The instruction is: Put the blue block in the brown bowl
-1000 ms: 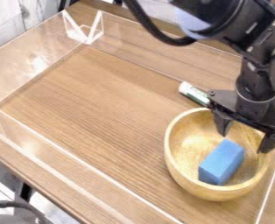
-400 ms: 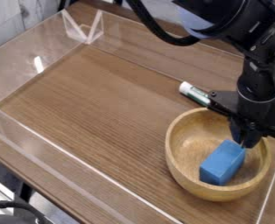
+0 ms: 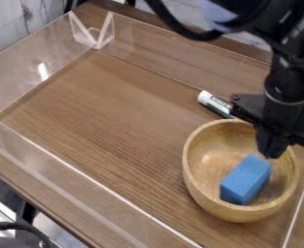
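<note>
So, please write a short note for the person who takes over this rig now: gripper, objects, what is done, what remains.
Gripper: shut, holding nothing, just above the back of the bowl.
Blue block: lies inside the brown bowl, free of the gripper.
Marker: on the table behind the bowl, untouched.
Done: block is in the bowl.
Left: only to lift the arm clear.

A single black arm enters from the top of the picture and bends down along the right side. Its wrist points steeply downward, tilted only a little off vertical. The gripper (image 3: 272,148) hangs at the end with its jaws pressed together, nothing between them, the two dark fingers (image 3: 275,139) forming one narrow tip.
</note>
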Available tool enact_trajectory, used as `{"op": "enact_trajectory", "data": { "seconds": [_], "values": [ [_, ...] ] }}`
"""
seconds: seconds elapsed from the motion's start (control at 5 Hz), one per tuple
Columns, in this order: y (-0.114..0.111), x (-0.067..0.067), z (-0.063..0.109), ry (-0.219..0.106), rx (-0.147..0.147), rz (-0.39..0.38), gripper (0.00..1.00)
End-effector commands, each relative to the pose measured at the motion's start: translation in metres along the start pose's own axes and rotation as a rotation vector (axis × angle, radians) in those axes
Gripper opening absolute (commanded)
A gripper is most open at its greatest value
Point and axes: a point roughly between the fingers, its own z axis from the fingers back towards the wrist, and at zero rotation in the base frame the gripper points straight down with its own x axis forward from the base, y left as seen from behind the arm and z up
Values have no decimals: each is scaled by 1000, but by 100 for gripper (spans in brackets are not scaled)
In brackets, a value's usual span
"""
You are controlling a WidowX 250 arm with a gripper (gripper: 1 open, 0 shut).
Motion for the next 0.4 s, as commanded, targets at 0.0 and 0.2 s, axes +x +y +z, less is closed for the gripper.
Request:
{"op": "enact_trajectory", "data": {
  "seconds": [0.0, 0.2],
  "values": [
    [-3, 19, 35, -86, -43, 11, 0],
    [10, 28, 67, -124, -49, 21, 0]
  ]
}}
